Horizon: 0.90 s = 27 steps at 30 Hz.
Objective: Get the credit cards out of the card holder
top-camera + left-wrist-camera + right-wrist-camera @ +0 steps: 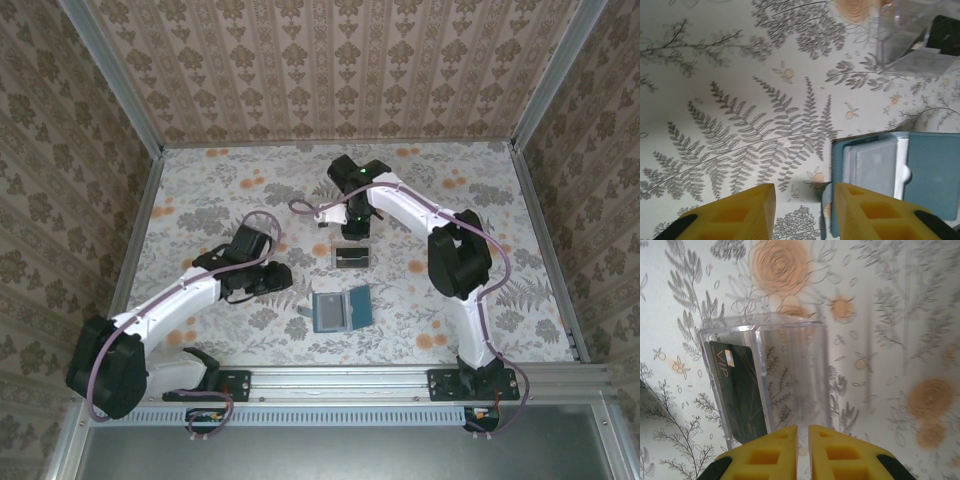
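The teal card holder (340, 310) lies open on the floral table, its grey-blue pocket (875, 165) facing up with a white strip (902, 172) along one edge. My left gripper (805, 192) hangs open just left of it with nothing between the fingers; its right finger (870, 212) is over the holder's edge by the side tab. One dark credit card (737, 390), marked VIP, stands in the left compartment of a clear plastic box (790, 365). My right gripper (803, 430) hovers over that box, its jaws shut to a thin slit with nothing seen in it.
The clear box (352, 256) sits a short way behind the card holder, under the right gripper (355, 230). The left gripper (272, 280) is left of the holder. Patterned walls enclose the table on three sides, with the metal rail (340, 382) in front.
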Tool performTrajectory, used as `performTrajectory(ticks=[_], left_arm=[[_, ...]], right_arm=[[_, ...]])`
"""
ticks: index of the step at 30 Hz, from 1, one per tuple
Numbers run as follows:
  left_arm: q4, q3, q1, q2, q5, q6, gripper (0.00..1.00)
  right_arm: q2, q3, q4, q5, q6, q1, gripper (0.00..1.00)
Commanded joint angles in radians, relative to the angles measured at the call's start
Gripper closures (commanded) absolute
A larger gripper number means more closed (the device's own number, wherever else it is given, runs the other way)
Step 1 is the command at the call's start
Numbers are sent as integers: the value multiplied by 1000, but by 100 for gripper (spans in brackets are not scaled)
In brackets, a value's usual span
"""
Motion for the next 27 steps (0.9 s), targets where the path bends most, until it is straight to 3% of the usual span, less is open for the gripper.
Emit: performTrajectory(ticks=[1,16,27], left_arm=[[-15,52,-31,6,-7,3,64],[59,113,-219,206,5,-21,76],[72,35,-248,239,-29,-41,85]], right_arm=[[-90,-36,40,14,104,6,85],[-438,-471,340,-13,861,3,79],[-597,-752,485,-226,1318,7,82]])
